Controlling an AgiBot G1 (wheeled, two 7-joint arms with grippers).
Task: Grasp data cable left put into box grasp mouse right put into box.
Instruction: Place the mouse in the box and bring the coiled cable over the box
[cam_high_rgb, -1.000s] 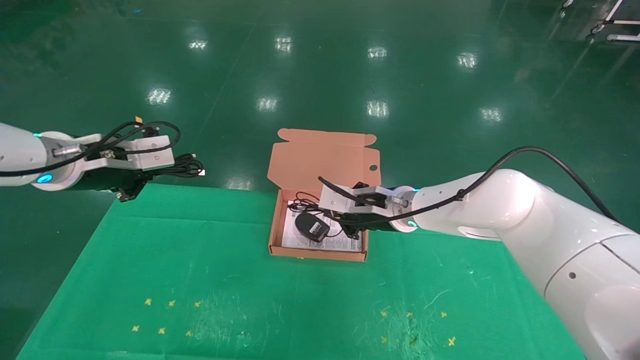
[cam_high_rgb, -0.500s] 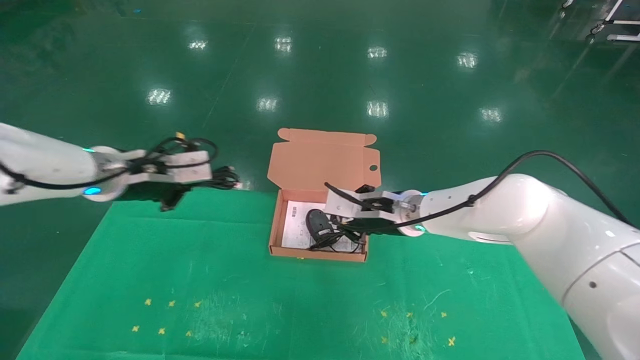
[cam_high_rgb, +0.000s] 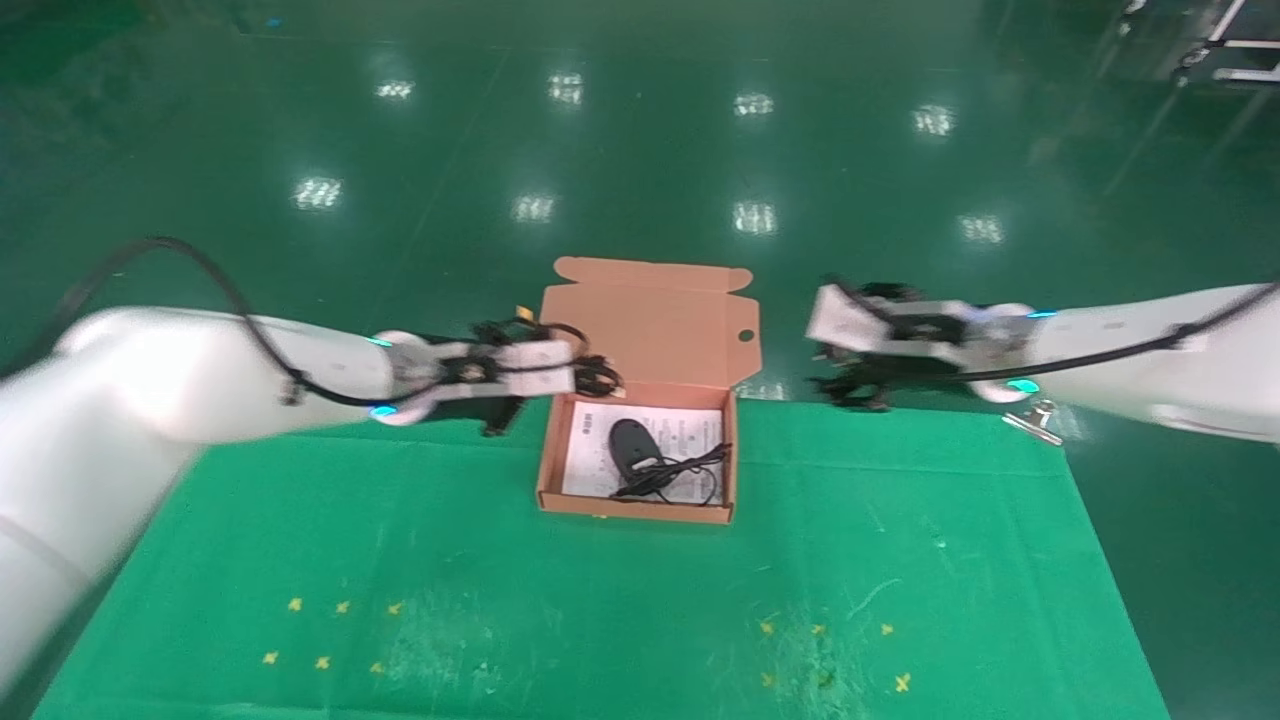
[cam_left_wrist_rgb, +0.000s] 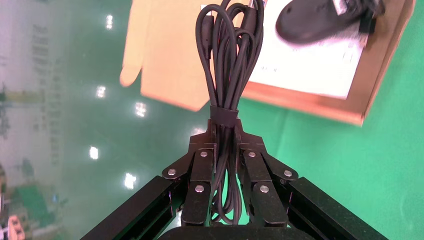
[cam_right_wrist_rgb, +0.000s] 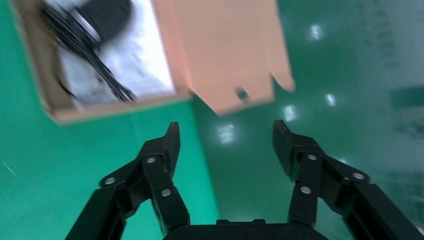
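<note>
The box (cam_high_rgb: 640, 511) lies open at the far middle of the green table, its lid (cam_high_rgb: 650, 320) folded back. The mouse (cam_high_rgb: 634, 446) lies on the box's white floor sheet with its cord (cam_high_rgb: 690, 468) coiled beside it. My left gripper (cam_high_rgb: 592, 379) is at the box's far left corner, shut on the data cable (cam_left_wrist_rgb: 227, 60) at its band; the loops hang out over the box (cam_left_wrist_rgb: 310, 107) near the mouse (cam_left_wrist_rgb: 310, 22). My right gripper (cam_high_rgb: 848, 388) is open and empty, to the right of the box beyond the table's far edge; in the right wrist view (cam_right_wrist_rgb: 226, 137) it holds nothing.
A green cloth (cam_high_rgb: 500, 570) covers the table, with small yellow crosses (cam_high_rgb: 330, 630) near the front. A small metal clip (cam_high_rgb: 1035, 420) lies at the table's far right corner. Shiny green floor lies beyond the far edge.
My right gripper let go of the mouse in the box and drew back to the right, off the box. My left gripper carried the data cable right, up to the box's far left corner.
</note>
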